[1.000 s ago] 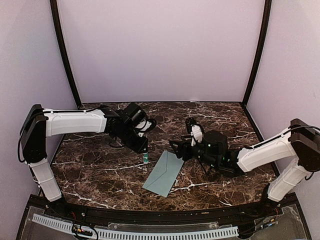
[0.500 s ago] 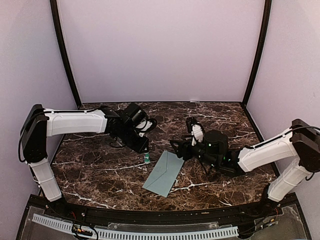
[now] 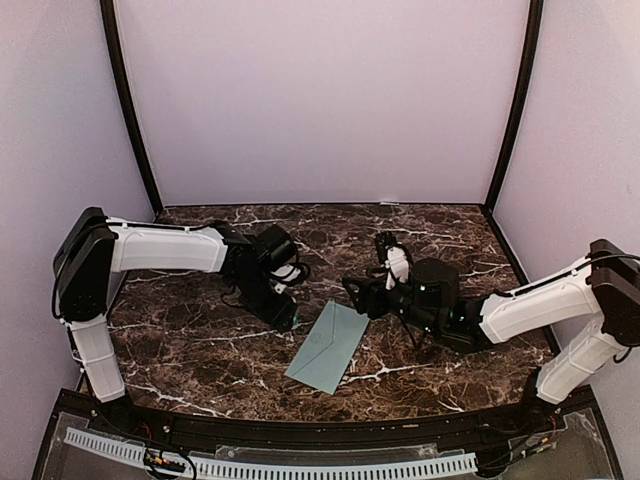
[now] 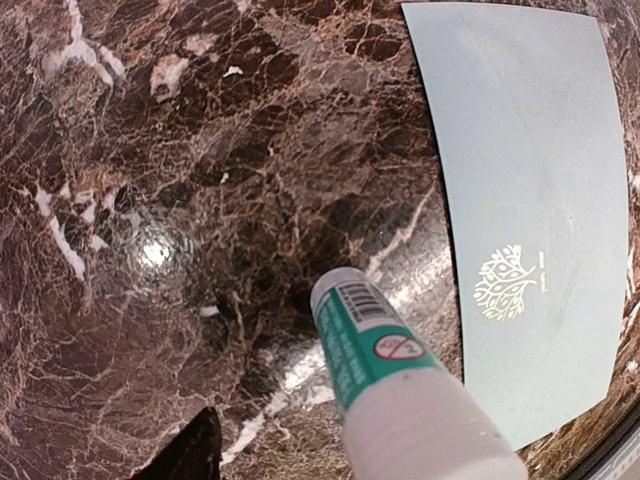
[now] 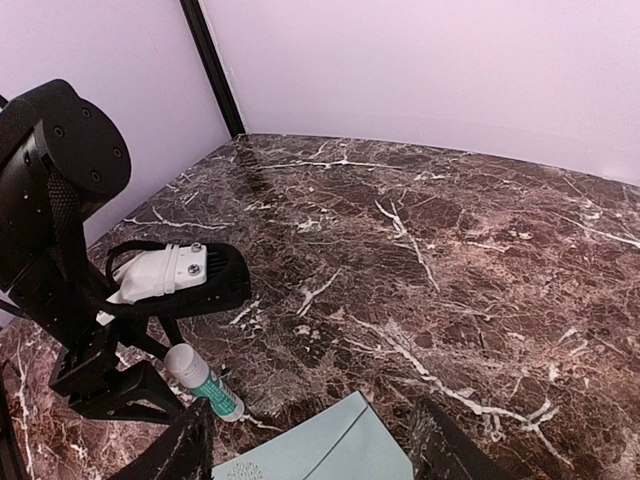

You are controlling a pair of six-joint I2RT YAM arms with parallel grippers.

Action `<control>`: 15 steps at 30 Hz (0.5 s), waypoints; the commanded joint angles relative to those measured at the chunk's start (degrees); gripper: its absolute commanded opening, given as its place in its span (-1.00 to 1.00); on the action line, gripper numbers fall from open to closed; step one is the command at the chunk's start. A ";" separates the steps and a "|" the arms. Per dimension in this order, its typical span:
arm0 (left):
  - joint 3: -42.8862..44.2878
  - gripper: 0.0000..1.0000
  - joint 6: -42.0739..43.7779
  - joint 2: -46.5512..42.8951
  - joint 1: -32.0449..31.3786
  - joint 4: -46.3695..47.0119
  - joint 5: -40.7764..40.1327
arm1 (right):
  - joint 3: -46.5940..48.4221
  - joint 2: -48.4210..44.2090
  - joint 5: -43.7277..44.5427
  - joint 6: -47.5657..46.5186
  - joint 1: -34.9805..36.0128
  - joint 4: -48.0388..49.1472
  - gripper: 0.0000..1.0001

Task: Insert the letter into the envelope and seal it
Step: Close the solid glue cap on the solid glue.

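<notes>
Just right of the left gripper's (image 3: pixel 282 312) fingers, envelope (image 3: pixel 328 347) lies flat, shut, emblem up. Letter not in sight, likely inside. Left fingers spread, glue stick (image 4: pixel 375 345) loose between them. Right gripper (image 5: pixel 315 440) agape above envelope's corner, empty. Sealing step, I judge; next move calls for pressing the flap down.

I am looking at pale lilac walls (image 3: pixel 320 100) closing in a dark brown, white-veined marble table (image 3: pixel 190 340). Black posts (image 3: pixel 128 110) are running up the back corners, and a spot of light (image 4: pixel 153 252) is glinting off the stone.
</notes>
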 commanded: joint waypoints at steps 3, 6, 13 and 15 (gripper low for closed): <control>0.32 0.44 -0.71 -4.51 -0.24 1.03 -1.06 | 0.54 -1.29 0.86 -0.33 -0.34 0.62 0.26; 0.15 0.49 -0.95 -6.73 -0.24 2.36 -0.44 | 0.82 -1.62 1.28 -0.56 -0.37 0.05 0.27; -0.75 0.62 -2.00 -14.59 -0.13 7.48 0.74 | 2.26 -4.40 3.95 -2.28 -0.48 -4.12 0.38; -1.20 0.68 -2.47 -16.68 0.16 9.72 1.45 | 3.93 -5.30 4.05 -3.32 -0.83 -6.90 0.54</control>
